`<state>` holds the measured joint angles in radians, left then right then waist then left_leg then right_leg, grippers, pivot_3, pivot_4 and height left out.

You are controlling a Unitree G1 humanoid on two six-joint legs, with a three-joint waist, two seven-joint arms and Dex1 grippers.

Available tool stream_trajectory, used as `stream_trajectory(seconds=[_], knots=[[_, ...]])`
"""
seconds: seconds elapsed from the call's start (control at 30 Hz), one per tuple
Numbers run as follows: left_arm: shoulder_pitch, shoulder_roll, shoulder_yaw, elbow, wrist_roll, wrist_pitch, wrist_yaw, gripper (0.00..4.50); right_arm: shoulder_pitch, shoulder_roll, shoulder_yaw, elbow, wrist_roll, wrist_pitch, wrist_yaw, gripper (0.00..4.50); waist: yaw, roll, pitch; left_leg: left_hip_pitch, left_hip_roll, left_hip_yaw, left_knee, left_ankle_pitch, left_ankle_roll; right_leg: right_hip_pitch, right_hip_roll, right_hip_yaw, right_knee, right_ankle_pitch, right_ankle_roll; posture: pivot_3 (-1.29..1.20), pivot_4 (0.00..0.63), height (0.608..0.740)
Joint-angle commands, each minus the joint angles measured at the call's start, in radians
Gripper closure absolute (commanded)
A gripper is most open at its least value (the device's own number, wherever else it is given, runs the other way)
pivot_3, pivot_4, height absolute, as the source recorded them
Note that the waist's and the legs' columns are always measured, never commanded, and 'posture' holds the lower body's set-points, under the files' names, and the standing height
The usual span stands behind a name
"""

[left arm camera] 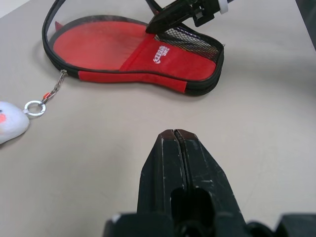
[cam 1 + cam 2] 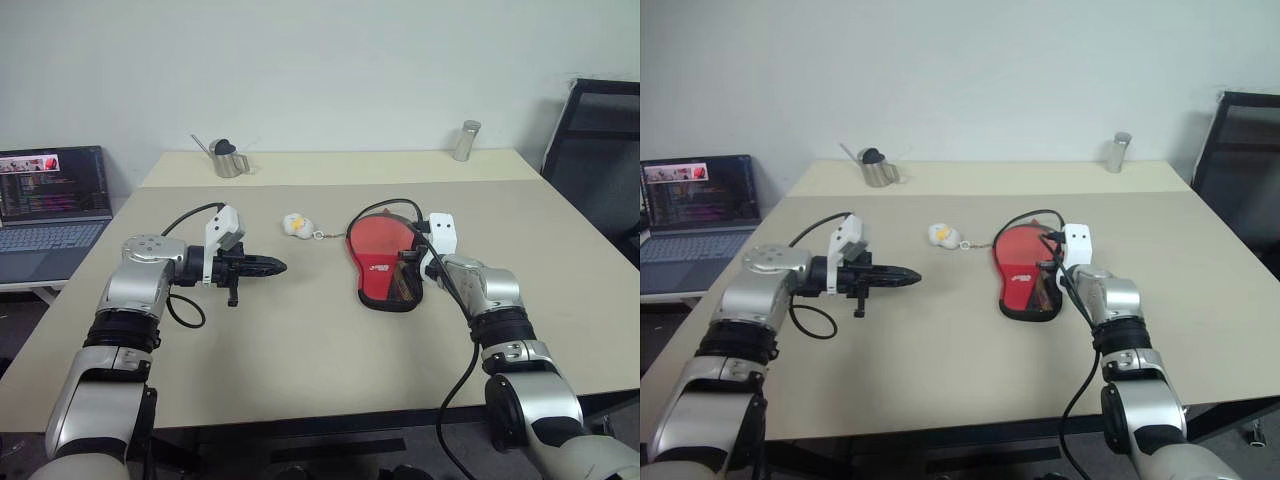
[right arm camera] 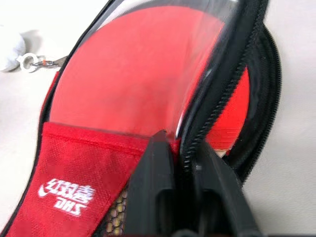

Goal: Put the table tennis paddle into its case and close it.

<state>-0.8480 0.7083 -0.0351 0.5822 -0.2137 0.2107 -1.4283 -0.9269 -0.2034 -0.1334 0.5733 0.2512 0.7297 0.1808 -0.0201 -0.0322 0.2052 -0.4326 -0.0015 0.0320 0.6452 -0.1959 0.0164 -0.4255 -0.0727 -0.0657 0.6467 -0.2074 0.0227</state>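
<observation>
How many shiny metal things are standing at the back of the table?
2. A metal pitcher with a spout stands at the far edge toward the robot's left, and a metal cylinder stands at the far edge toward the right. None looks hidden.

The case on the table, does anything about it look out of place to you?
Yes: the case is unzipped, its zipper edge standing up off the red paddle inside, pinched between the right gripper fingers.

Head pair: high, facing forward and down over the table [image 2: 300,370]; both share the whole tabletop
Left wrist: low, looking across to the case [image 1: 148,59]
Right wrist: pressed close over the same case
</observation>
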Motion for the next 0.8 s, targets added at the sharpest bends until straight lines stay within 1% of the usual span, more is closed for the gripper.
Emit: stream_trajectory(seconds=[0.03,0.13,0.4,0.53,0.63,0.77,0.8], knots=[[0.009,0.016,0.009,-0.039,-0.005,-0.004,0.003,4.50,0.003,-0.022,0.008,-0.052,-0.029,-0.013,-0.011,3.07,-0.001,0.000,0.000,0.000,0.000,0.000,0.000,0.000,0.000,0.000,0.000,0.000,0.000,0.000,0.000,0.00,0.150,0.740],[0.021,0.018,0.014,-0.057,-0.012,0.005,0.005,4.50,0.015,-0.054,0.024,-0.096,-0.037,0.019,0.020,2.09,-0.002,0.000,0.000,0.000,0.000,0.000,0.000,0.000,0.000,0.000,0.000,0.000,0.000,0.000,0.000,0.00,0.150,0.740],[0.062,0.024,0.025,-0.110,-0.030,0.034,0.016,4.50,0.093,-0.143,0.011,-0.253,0.013,0.151,0.130,2.09,-0.004,0.000,0.000,0.000,0.000,0.000,0.000,0.000,0.000,0.000,0.000,0.000,0.000,0.000,0.000,0.00,0.150,0.740],[0.069,0.021,0.023,-0.123,-0.033,0.043,0.023,4.50,0.127,-0.138,-0.003,-0.286,0.054,0.173,0.170,2.09,-0.006,0.000,0.000,0.000,0.001,0.000,0.000,0.000,0.000,0.000,0.000,0.000,0.000,0.000,0.000,0.00,0.150,0.740],[0.064,0.018,0.019,-0.123,-0.032,0.045,0.024,4.50,0.123,-0.126,-0.007,-0.276,0.055,0.152,0.167,1.52,-0.006,0.000,0.000,0.000,0.001,0.000,0.000,0.000,0.000,0.000,0.001,0.000,0.000,0.000,0.000,0.00,0.150,0.740],[0.057,0.017,0.018,-0.121,-0.035,0.050,0.021,4.50,0.106,-0.114,-0.005,-0.239,0.053,0.130,0.166,0.19,-0.007,0.000,0.000,0.000,0.001,0.000,0.000,0.000,0.000,0.000,0.001,0.000,0.000,0.000,0.000,0.00,0.150,0.740],[0.056,0.017,0.019,-0.122,-0.037,0.051,0.019,4.50,0.103,-0.113,-0.004,-0.225,0.050,0.122,0.168,0.08,-0.007,0.000,0.000,0.000,0.001,0.000,0.000,0.000,0.000,0.000,0.001,0.000,0.000,0.000,0.000,0.00,0.150,0.740]])
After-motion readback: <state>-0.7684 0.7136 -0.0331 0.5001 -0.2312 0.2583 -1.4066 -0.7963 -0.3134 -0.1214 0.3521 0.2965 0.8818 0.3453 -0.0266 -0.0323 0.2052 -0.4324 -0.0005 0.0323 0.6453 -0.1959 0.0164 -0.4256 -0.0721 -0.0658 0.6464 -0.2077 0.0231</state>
